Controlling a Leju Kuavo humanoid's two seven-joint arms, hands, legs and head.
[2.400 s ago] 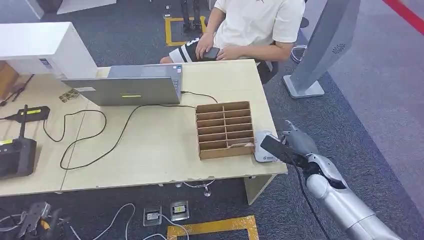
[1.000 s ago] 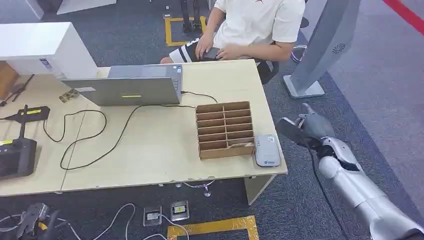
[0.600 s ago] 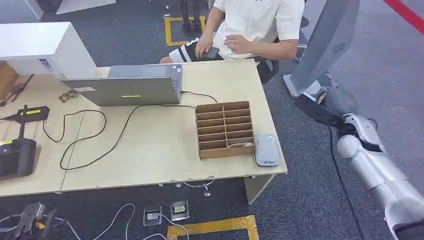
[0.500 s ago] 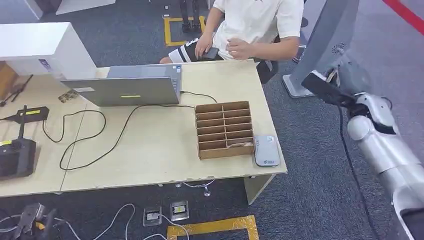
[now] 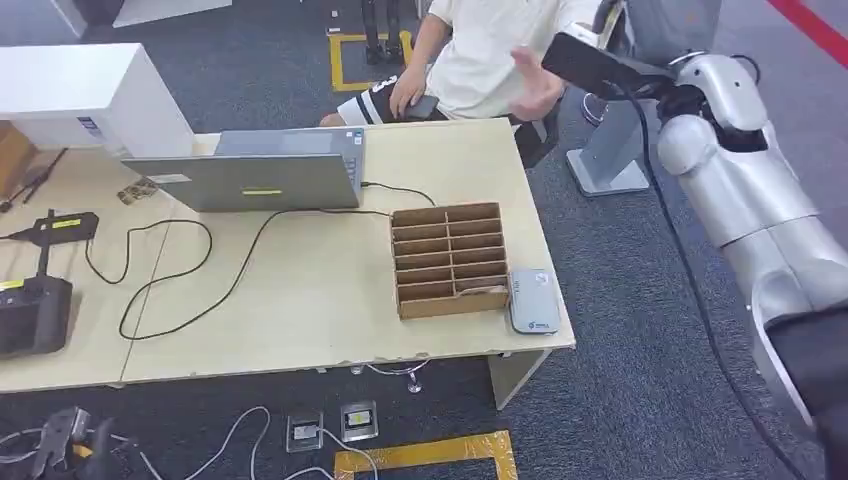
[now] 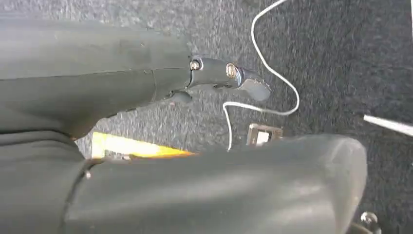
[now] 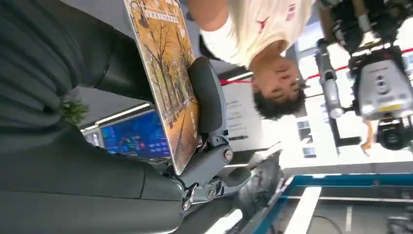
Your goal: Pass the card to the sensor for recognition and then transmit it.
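Now: right hand (image 5: pixel 650 60) fingers (image 7: pixel 207 97) grip card (image 7: pixel 165 78), raised toward the person's hand (image 5: pixel 535 85).
Card print unreadable; sensor (image 5: pixel 532 299) on beige desk (image 5: pixel 300 290), grey carpet; left hand (image 6: pixel 214 78) fingers slightly curled, empty.

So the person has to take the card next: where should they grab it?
Take the card by its free end, the one toward the person's raised hand. It is flat and thin, and the right hand clamps the other end, so pinch both faces there.

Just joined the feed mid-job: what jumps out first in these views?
The right hand is raised beyond the table's far right corner, holding the card out toward the seated person, whose hand reaches up near it. On the table, the grey sensor lies beside the wooden organizer.
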